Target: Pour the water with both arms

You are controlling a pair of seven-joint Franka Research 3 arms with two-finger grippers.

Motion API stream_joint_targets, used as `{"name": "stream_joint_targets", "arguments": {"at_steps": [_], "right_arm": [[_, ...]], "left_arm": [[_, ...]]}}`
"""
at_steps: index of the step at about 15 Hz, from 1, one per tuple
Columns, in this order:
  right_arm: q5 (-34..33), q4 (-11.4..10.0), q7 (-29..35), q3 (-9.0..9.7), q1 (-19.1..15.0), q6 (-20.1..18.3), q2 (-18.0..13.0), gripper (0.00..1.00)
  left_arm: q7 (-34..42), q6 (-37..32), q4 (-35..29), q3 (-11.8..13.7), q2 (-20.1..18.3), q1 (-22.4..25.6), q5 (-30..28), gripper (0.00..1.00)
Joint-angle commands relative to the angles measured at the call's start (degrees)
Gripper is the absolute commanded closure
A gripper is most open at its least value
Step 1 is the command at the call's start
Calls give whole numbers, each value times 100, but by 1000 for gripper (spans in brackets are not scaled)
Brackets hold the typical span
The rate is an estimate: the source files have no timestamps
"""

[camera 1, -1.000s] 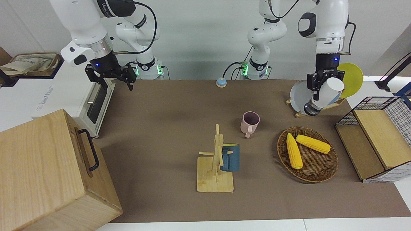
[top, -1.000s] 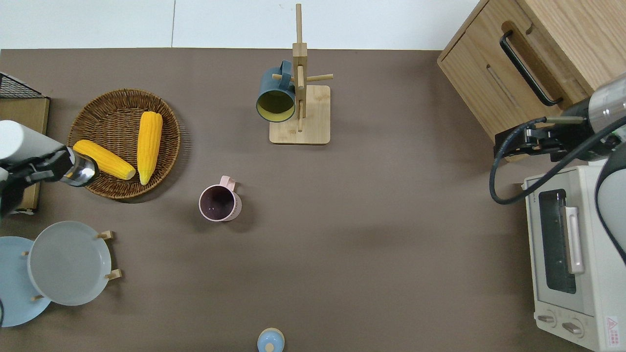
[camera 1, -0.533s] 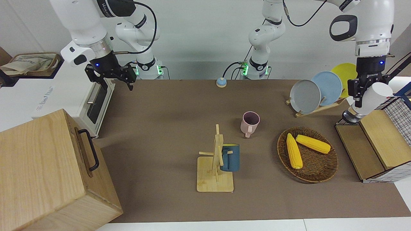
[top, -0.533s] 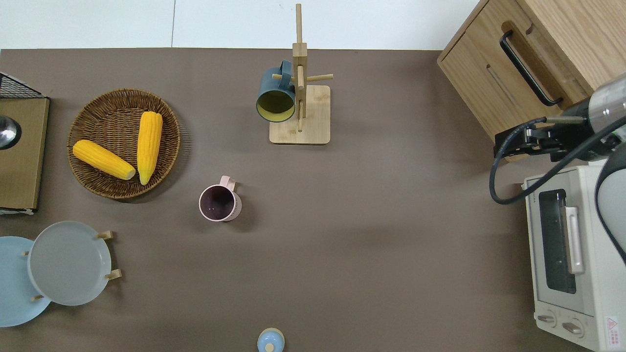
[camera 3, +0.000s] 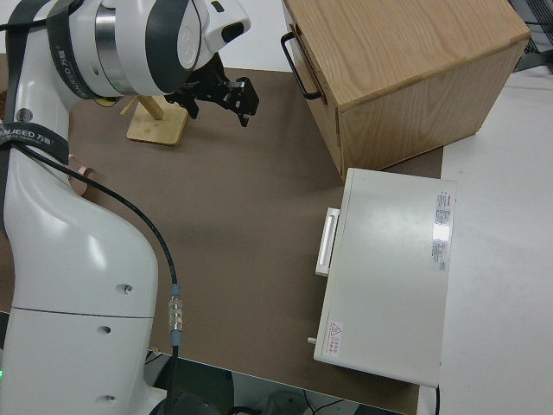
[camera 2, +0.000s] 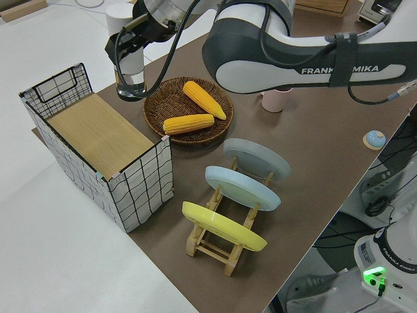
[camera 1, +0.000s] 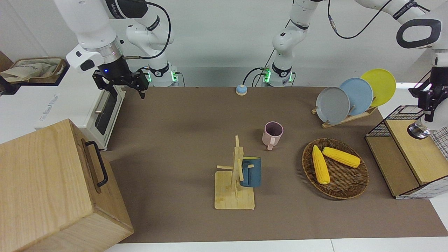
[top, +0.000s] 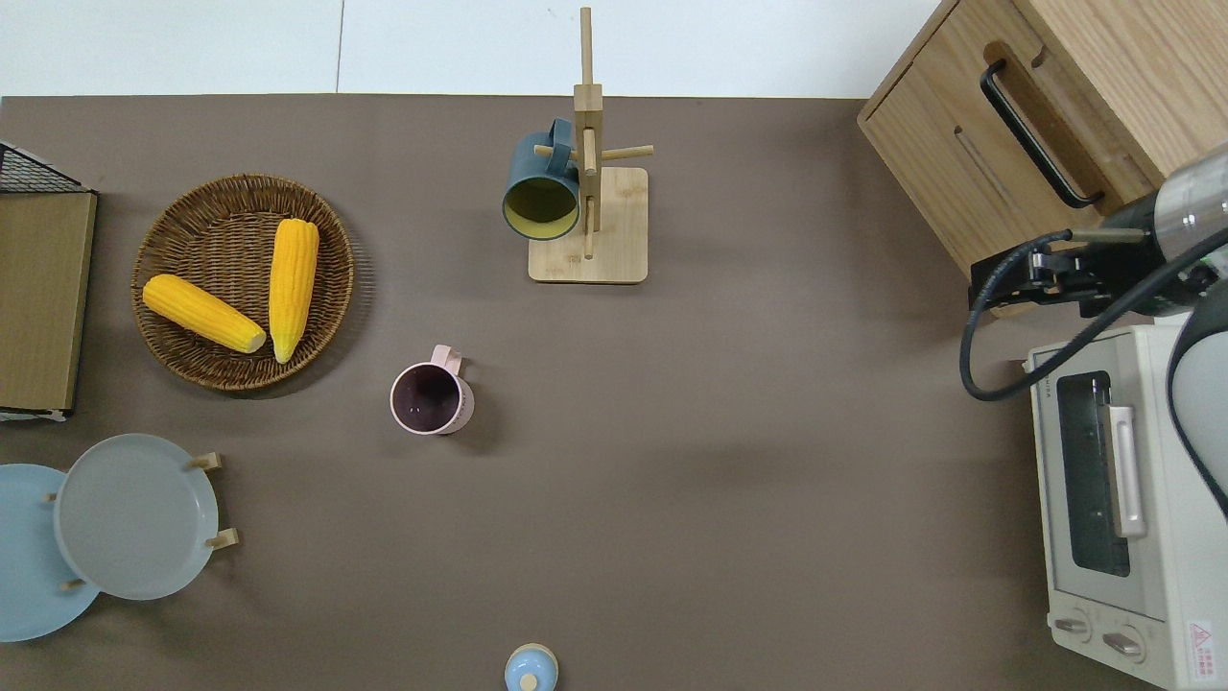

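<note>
Left gripper (camera 1: 431,105) clamped on a white cup with a steel base (camera 2: 128,70), hanging tilted over the wooden shelf of the wire basket (camera 1: 413,154) at the left arm's end of the table. Right arm parked, right gripper (camera 1: 126,85) with fingers spread. Pink mug (top: 431,399) upright mid-table, well apart from the held cup, near the corn basket (top: 242,280).

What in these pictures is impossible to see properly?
- White bottle contents: no view looks inside it.
- Left end effector: outside the overhead view, partly cut off by the front view's edge.
- Wooden box inside: its closed front hides it.
- Pink mug contents: too dark inside.
</note>
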Motion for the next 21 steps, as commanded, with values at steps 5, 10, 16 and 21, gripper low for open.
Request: {"name": "stream_joint_targets", "arguments": {"at_steps": [5,10,16,21], "right_arm": [[98,-169,-74,66,-104,26,-128,7],[98,-169,-74,66,-104,26,-128,7],[98,-169,-74,66,-104,26,-137,9],[98,-169,-74,66,-104,26,-128,9]], "left_arm": [[2142,2,561,-23,804,530,-1529,1000],[2891,231,631,109,1236,601,-2216,1000],[2908,379,728,109,1420,592,-2278,1000],[3005,389,728,136,1473,592,-2278,1000]]}}
